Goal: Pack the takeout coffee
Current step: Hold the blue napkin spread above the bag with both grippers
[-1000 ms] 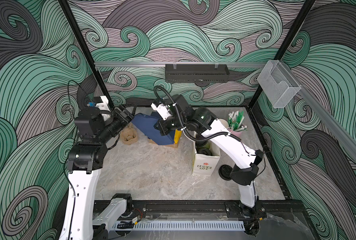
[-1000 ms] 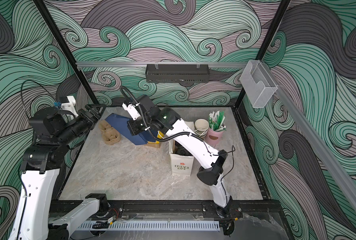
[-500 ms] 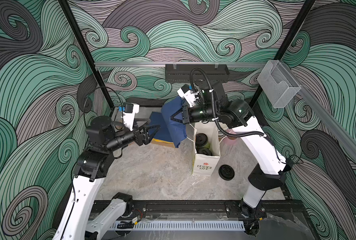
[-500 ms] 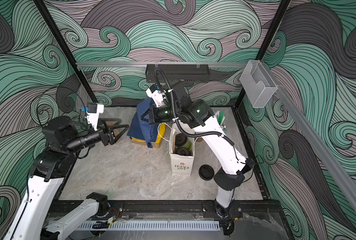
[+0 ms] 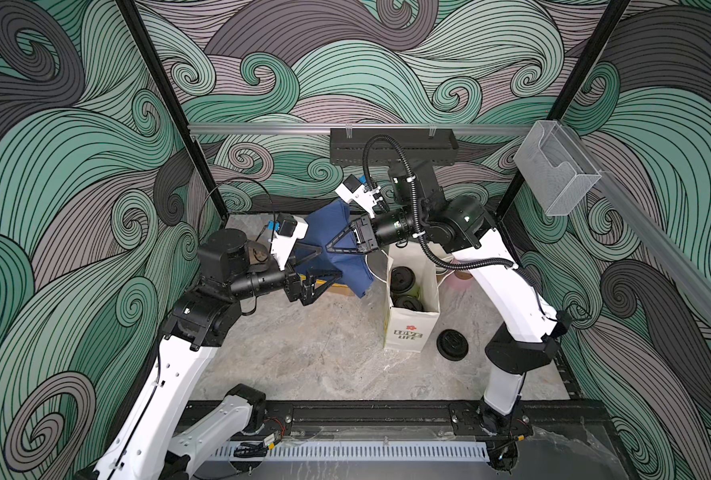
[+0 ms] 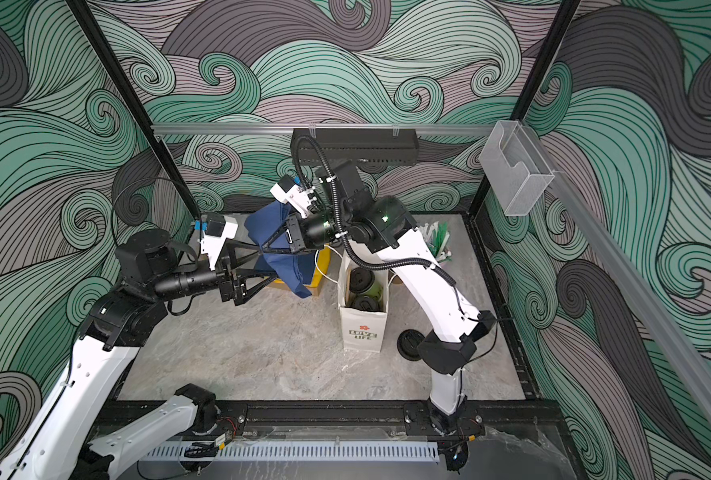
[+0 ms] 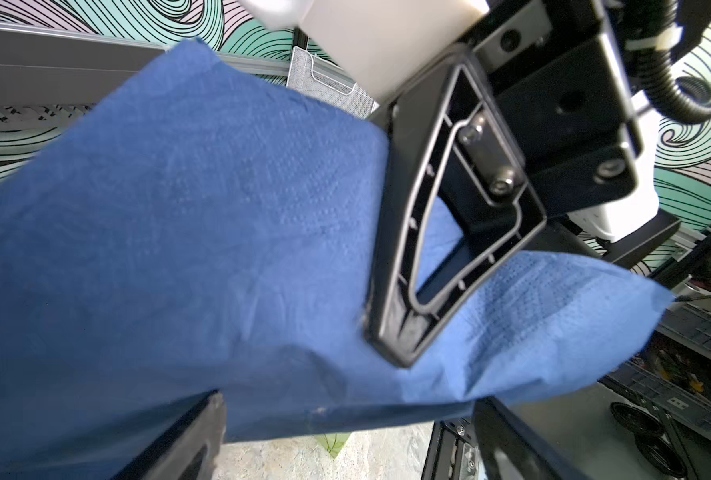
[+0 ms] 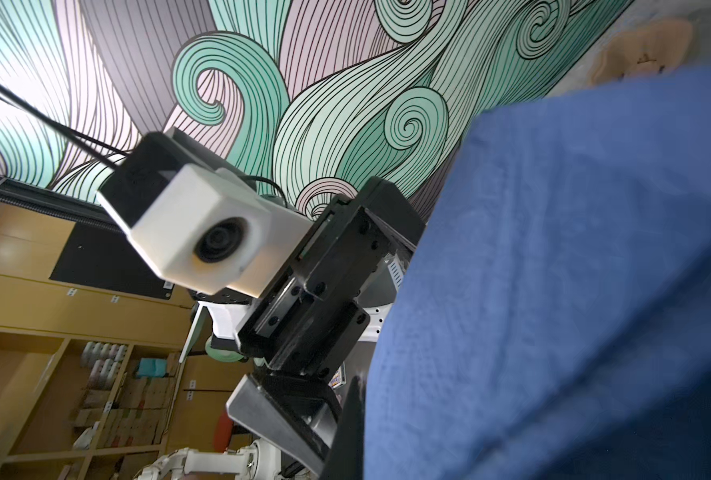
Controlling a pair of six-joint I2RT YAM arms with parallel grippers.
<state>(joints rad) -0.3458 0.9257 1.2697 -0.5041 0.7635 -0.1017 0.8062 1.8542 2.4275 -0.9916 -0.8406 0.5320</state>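
Observation:
The takeout coffee stands inside an upright white paper bag (image 5: 403,332) (image 6: 364,332): two cups show as black lids, one (image 5: 401,277) (image 6: 362,279) behind the other (image 5: 408,302) (image 6: 364,303). Left of the bag, in the air, my right gripper (image 5: 329,251) (image 6: 262,249) (image 8: 358,436) is shut on a blue napkin (image 5: 337,224) (image 6: 270,226) (image 7: 179,228) (image 8: 574,270). My left gripper (image 5: 329,262) (image 6: 267,262) (image 7: 345,436) is open, its fingers (image 7: 196,440) straddling the napkin's hanging lower part without pinching it.
A loose black lid (image 5: 452,344) (image 6: 410,343) lies on the table right of the bag. A yellow box (image 6: 321,266) sits under the napkin. A cup of green and white sachets (image 6: 439,241) stands at the back right. A clear holder (image 5: 553,178) hangs on the right wall.
The right gripper has lifted the napkin higher and carried it a little to the right. The left arm has swung in from the left and its jaws have widened around the napkin.

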